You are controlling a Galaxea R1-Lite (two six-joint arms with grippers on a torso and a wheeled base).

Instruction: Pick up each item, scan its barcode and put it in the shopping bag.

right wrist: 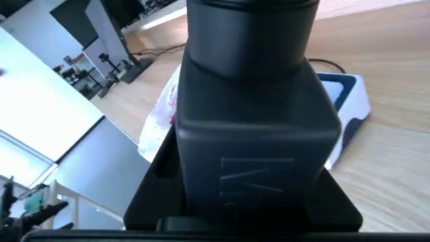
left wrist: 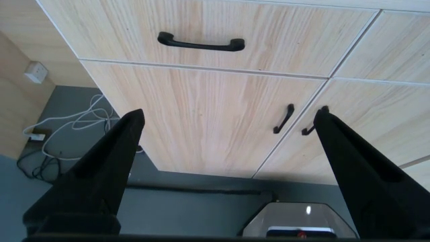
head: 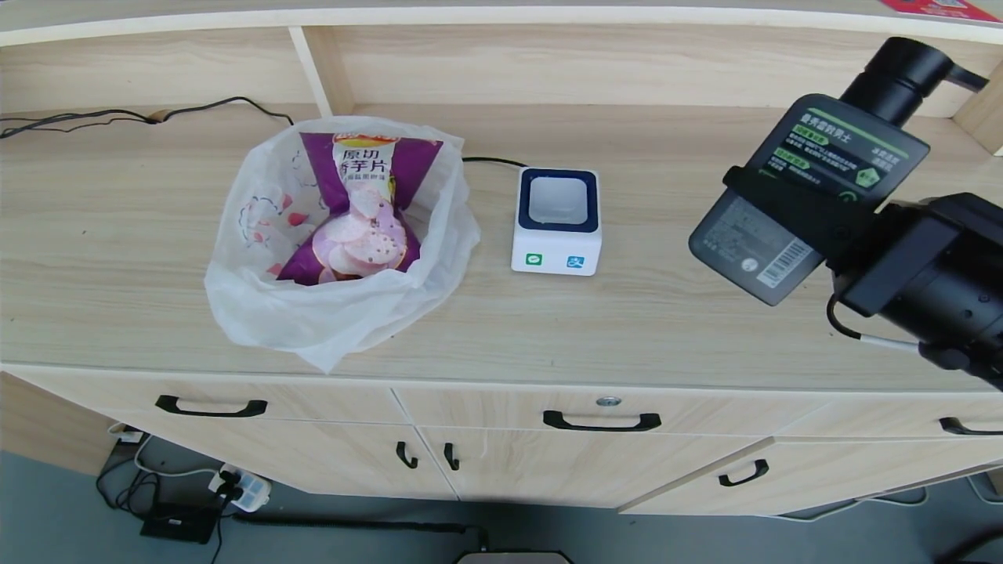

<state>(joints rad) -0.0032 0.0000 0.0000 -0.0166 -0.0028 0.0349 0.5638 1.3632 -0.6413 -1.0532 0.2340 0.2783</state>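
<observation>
- One item is up off the pale wooden tabletop (head: 627, 313): a dark grey, flat-sided plastic bottle (head: 842, 145) with a round black cap. It is tilted, cap up and away, to the right of the white box scanner (head: 557, 222) with its blue-rimmed window, and well apart from it.
- On the right gripper (head: 795, 205), the fingers (head: 772, 192) are clamped across the bottle's middle. The white barcode label (head: 786, 262) at the low end is uncovered.
- On the left gripper (left wrist: 229, 114), the fingers are spread wide and hold nothing, down in front of the drawer fronts (left wrist: 201, 101).
- Handling, as a judgement: stiff walls, smooth and likely slippery, with probably liquid weight inside. The flat sides at mid-body suit a hold; keep off the cap and barcode.
- The thin white plastic shopping bag (head: 258, 313) stands open left of the scanner, with a purple crisp packet (head: 356, 211) inside. Its soft rim may fold under the bottle.
</observation>
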